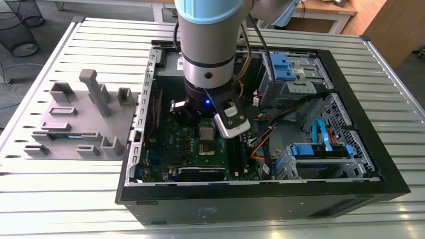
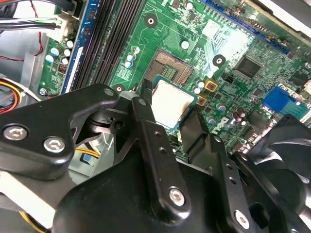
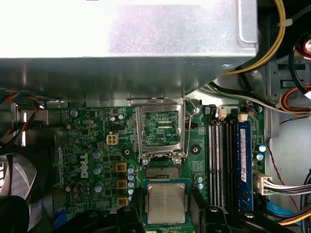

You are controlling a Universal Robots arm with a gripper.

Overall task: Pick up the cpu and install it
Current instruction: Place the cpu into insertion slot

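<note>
Grey tray sits on the exterior view's left. Further right, inside the computer case, the gripper is clamped on the cpu, one finger on each of two opposite edges. The cpu looks flat over the green board. The open socket is just beside it, straight past the fingertips, and the edges look square to each other.

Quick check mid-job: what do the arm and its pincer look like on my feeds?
The arm is a grey cylinder with a light-blue band, then a black wrist section carrying a small blue light and a white-and-grey camera module. A black cable runs beside it. The pincer is matte black, its linked fingers studded with silver screws.
</note>
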